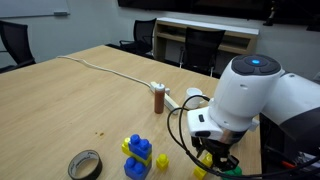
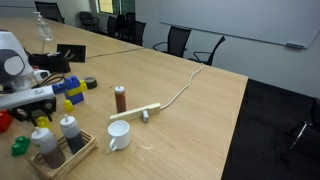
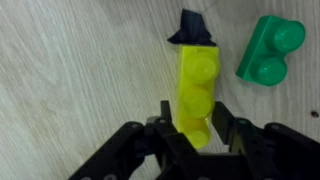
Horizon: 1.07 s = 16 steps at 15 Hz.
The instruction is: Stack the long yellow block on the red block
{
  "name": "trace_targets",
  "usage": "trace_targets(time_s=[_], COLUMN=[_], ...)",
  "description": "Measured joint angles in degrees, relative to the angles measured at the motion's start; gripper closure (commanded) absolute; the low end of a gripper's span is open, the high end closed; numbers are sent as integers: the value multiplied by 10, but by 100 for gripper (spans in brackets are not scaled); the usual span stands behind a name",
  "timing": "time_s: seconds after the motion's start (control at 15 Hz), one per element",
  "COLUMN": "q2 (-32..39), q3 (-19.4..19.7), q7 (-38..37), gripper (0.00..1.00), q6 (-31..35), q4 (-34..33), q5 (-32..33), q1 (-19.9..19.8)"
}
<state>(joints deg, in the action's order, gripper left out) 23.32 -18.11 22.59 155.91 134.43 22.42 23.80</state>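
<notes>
The long yellow block (image 3: 197,92) lies on the wooden table, lengthwise away from the wrist camera, studs up. My gripper (image 3: 195,128) is low over its near end, with one finger closing in on each long side. In an exterior view the gripper (image 1: 214,160) is down at the table with yellow showing between the fingers. A red block (image 2: 4,120) shows at the frame edge beside the arm in an exterior view. It does not show in the wrist view.
A green brick (image 3: 268,50) lies just right of the yellow block's far end. A blue and yellow brick stack (image 1: 138,156), a tiny yellow brick (image 1: 162,159), a tape roll (image 1: 85,163), a brown bottle (image 1: 159,99), a white mug (image 2: 118,135) and a tray of bottles (image 2: 55,142) stand nearby.
</notes>
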Motion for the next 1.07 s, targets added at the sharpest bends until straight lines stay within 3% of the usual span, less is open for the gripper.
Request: trace_targets(time_s=[0.13,0.73,1.07], q2=[0,-3,-60], q3=[7,8,-18], q7=[-11,-39,-82], gripper=[95,93,93], q6=[0,-8,-99], q4=[-2,-3,-6], q5=[21,40,14], q1=[3,7,15])
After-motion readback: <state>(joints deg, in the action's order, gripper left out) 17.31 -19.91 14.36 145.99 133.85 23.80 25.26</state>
